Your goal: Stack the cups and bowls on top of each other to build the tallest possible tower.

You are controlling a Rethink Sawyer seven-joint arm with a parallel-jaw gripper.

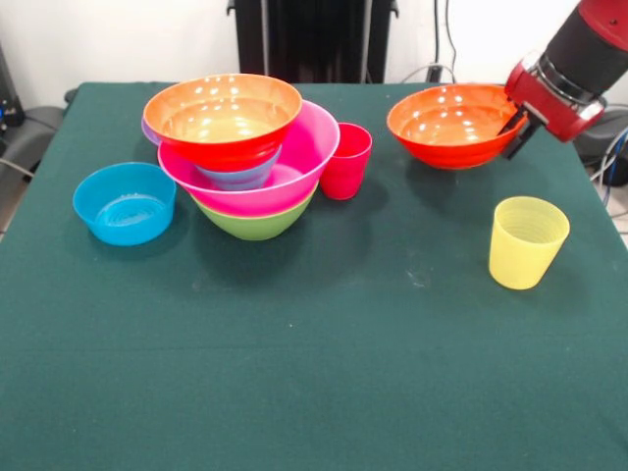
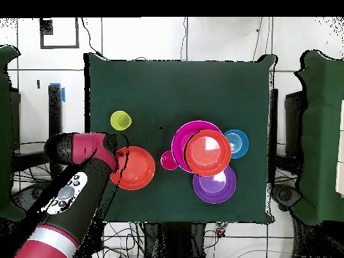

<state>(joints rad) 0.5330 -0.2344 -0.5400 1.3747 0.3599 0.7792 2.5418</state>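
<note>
The tower stands left of centre: a green bowl at the bottom, the big pink bowl in it, a small bluish bowl, and a wide orange bowl on top. It also shows in the overhead view. My gripper is at the right, shut on the rim of the second orange bowl, with one dark finger outside the rim. The overhead view shows this bowl and the gripper at its edge. The red cup stands next to the tower. The yellow cup stands alone.
A blue bowl sits on the green cloth left of the tower. A purple bowl sits just behind the tower, towards the robot; only its edge shows in the front view. The table edge runs close to the held bowl.
</note>
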